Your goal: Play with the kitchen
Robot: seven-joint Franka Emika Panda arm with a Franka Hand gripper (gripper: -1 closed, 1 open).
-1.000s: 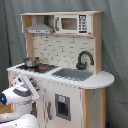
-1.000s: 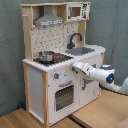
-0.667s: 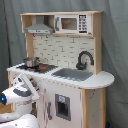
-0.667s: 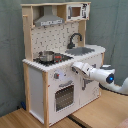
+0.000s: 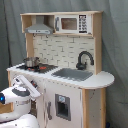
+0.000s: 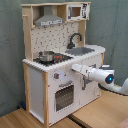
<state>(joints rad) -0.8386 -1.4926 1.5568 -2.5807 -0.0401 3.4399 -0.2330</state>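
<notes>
The kitchen (image 5: 70, 95) is a white and light-wood toy unit that fills the first exterior view, and the kitchen (image 6: 42, 85) also stands at the second exterior view's left. It has a grey hood (image 6: 49, 21), a black faucet (image 5: 84, 59), a sink (image 5: 75, 74), a pot (image 6: 46, 56) on the stove and a windowed oven door (image 6: 64, 96). My white arm reaches in from the second exterior view's right. The gripper (image 6: 75, 67) is up against the front panel just under the countertop, above the oven door. In the first exterior view the gripper (image 5: 36, 93) sits at the lower left.
A microwave (image 5: 70, 23) sits in the top shelf. A grey curtain (image 6: 112, 25) hangs behind the unit. The unit stands on a wooden surface (image 6: 100, 112).
</notes>
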